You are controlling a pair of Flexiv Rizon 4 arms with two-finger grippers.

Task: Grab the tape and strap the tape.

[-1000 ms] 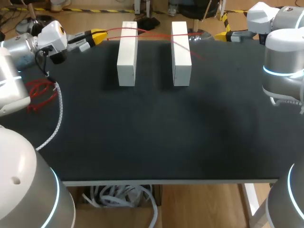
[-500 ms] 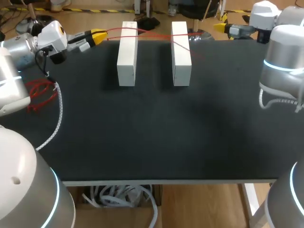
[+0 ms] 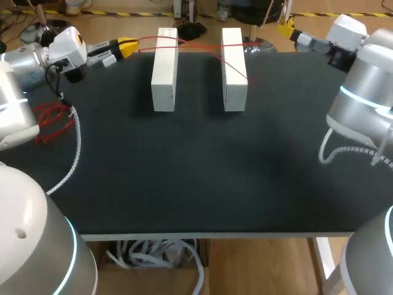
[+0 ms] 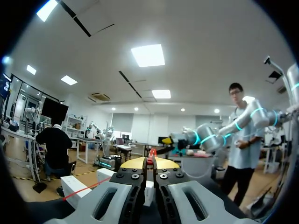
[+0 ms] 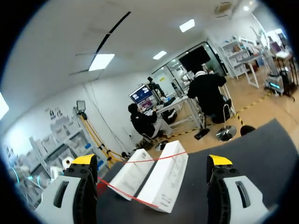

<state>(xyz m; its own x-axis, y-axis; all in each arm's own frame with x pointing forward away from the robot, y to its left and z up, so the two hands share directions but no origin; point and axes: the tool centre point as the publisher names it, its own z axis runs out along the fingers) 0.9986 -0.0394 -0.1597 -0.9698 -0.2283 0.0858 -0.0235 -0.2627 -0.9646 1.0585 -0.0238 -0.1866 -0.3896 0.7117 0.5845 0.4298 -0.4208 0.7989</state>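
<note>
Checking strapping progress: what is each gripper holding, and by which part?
The left gripper pinches the red tape by one end. The right gripper is open, holding nothing.

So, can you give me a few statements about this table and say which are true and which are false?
1. One white block lies beside a second block on the black table. True.
2. The red tape runs across both blocks. True.
3. The right arm's fingers grip the tape. False: they are open and clear of it.
4. The left arm's fingers are spread wide. False: they are shut on the tape's end.
</note>
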